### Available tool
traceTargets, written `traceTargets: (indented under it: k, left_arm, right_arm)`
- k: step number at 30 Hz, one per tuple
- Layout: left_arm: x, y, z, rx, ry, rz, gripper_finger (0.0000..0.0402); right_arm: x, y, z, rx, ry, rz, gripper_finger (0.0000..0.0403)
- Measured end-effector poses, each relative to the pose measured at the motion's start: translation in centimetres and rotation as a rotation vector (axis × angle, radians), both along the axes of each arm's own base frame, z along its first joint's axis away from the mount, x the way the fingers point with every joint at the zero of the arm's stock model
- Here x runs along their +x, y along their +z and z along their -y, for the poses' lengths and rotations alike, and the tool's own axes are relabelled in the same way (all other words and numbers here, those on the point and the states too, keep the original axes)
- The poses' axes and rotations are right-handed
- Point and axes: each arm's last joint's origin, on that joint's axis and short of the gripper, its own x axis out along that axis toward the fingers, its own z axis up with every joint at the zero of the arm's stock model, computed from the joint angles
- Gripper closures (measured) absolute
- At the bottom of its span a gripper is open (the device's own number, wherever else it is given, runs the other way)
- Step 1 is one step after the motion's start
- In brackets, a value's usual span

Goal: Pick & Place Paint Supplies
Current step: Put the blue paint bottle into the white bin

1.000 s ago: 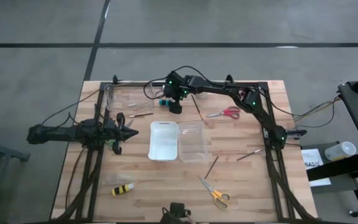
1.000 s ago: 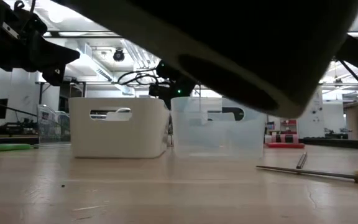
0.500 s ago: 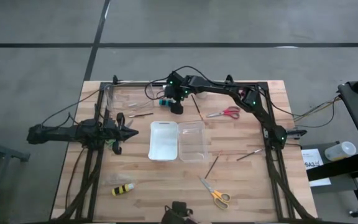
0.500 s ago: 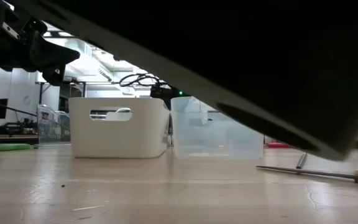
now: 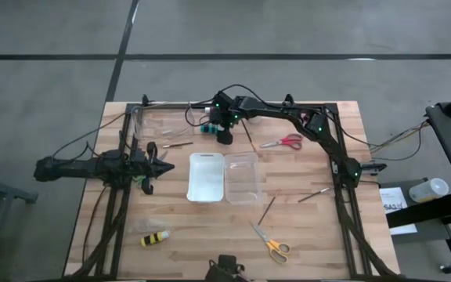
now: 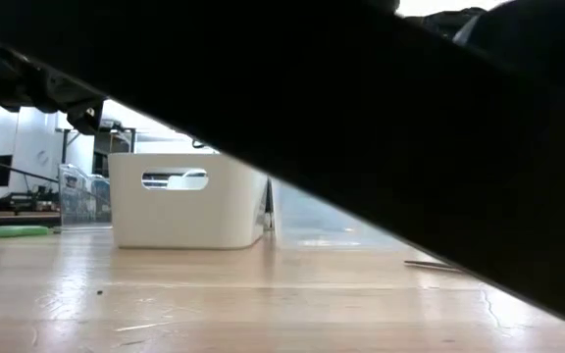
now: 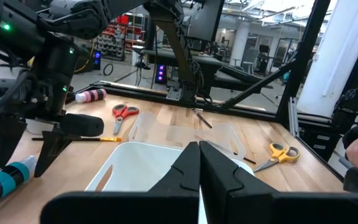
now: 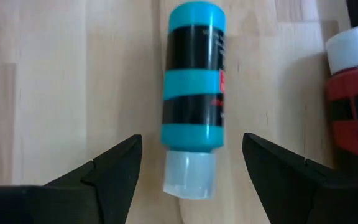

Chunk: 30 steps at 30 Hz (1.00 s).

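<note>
In the right wrist view a teal-and-black paint bottle (image 8: 193, 93) lies on its side on the wood, its clear cap toward the camera. My right gripper (image 8: 191, 144) is open above it, one finger on each side, touching nothing. A red bottle (image 8: 352, 93) lies beside it. From above, my right gripper (image 5: 224, 135) is at the table's far middle, beside the teal bottle (image 5: 209, 128). My left gripper (image 5: 160, 165) waits shut over the table's left side, and its fingers (image 7: 199, 157) meet.
A white bin (image 5: 206, 176) and a clear bin (image 5: 241, 178) stand mid-table. Red scissors (image 5: 282, 142), yellow scissors (image 5: 271, 244), a yellow-and-black bottle (image 5: 155, 238) and thin brushes (image 5: 266, 210) (image 5: 314, 194) lie around them. A dark shape (image 6: 381, 147) blocks most of the low view.
A dark shape close to the low camera has spread across that view and now hides much of the clear bin and my right gripper there. Both arms have kept nearly still.
</note>
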Motion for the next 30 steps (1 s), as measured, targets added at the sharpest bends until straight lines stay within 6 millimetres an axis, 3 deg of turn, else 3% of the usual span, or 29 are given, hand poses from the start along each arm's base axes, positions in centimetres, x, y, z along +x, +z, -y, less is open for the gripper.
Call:
traceTargets:
  k: [10, 22, 30]
  left_arm:
    - [0.00, -0.01, 0.00, 0.000, 0.000, 0.000, 0.0400]
    - [0.00, -0.01, 0.00, 0.000, 0.000, 0.000, 0.0400]
    - [0.00, 0.00, 0.00, 0.000, 0.000, 0.000, 0.0400]
  right_arm:
    - [-0.04, 0.08, -0.12, 0.007, 0.002, -0.012, 0.0135]
    - [-0.04, 0.08, -0.11, 0.007, 0.001, -0.012, 0.0251]
    - [0.00, 0.10, -0.08, 0.004, 0.001, -0.007, 0.0298]
